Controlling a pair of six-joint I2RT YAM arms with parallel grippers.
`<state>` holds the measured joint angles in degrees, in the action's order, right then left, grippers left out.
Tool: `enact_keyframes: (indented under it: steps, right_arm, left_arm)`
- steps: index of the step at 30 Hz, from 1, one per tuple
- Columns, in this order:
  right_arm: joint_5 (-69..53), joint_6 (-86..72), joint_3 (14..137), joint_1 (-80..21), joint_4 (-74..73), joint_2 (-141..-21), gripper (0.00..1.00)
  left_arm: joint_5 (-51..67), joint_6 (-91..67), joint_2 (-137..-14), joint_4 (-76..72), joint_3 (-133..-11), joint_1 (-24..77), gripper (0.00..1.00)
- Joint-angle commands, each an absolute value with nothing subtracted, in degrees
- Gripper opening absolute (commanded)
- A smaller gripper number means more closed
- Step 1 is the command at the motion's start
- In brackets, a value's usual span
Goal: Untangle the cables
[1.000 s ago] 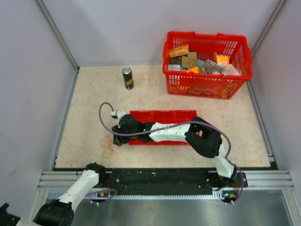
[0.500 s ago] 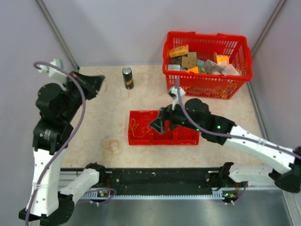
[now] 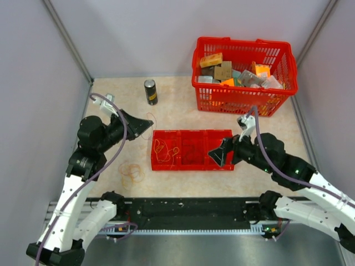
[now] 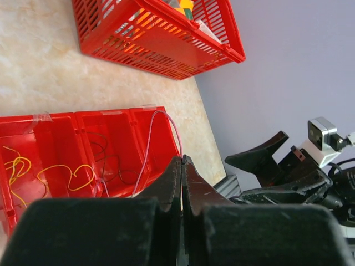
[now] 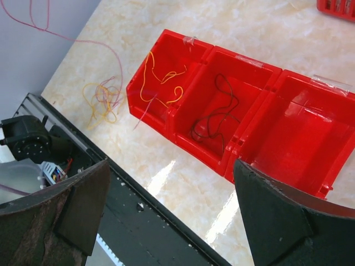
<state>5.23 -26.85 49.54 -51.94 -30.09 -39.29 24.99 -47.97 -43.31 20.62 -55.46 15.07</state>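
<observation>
A red three-compartment tray (image 3: 221, 134) lies mid-table. A yellow-orange wire (image 3: 166, 148) lies in its left compartment and a dark wire (image 5: 219, 111) in the middle one. The right compartment (image 5: 302, 130) holds nothing. A tangle of yellow and reddish wires (image 3: 131, 173) lies on the table left of the tray, also in the right wrist view (image 5: 101, 97). My left gripper (image 3: 147, 124) is raised left of the tray, shut on a pale pinkish wire (image 4: 148, 145) that arcs down to the tray's left compartment. My right gripper (image 3: 221, 155) hovers open and empty at the tray's right front corner.
A red basket (image 3: 244, 102) full of packets stands at the back right. A dark can (image 3: 150, 91) stands at the back, left of centre. Grey walls close both sides. The black base rail (image 3: 188, 209) runs along the near edge.
The left arm came down from high up towards the tray's left side. The right gripper left the tray's left end and drew back to its right front corner.
</observation>
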Motion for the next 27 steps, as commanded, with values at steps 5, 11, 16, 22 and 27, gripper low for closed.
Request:
enact_keyframes:
  steps: [5,11,16,22,27]
  right_arm:
    - [7.7,-26.5,51.1,-51.7,-30.5,-41.0,0.91]
    - [8.5,-26.4,50.2,-51.7,-30.4,-39.5,0.91]
    - [9.7,-26.2,48.2,-51.7,-30.9,-38.4,0.91]
    - [15.2,-28.4,48.5,-51.6,-33.0,-33.3,0.89]
    - [20.4,-28.8,49.9,-51.7,-35.3,-23.1,0.88]
  left_arm:
    - [24.5,-46.9,-44.4,13.2,-53.7,18.4,0.00]
    - [23.8,-47.2,-46.8,11.6,-54.0,20.8,0.00]
    - [22.9,-47.9,-50.2,11.0,-61.0,26.3,0.00]
    - [18.5,-47.5,-58.1,7.7,-67.9,37.4,0.00]
    - [16.7,-48.5,-66.3,2.1,-69.1,43.1,0.00]
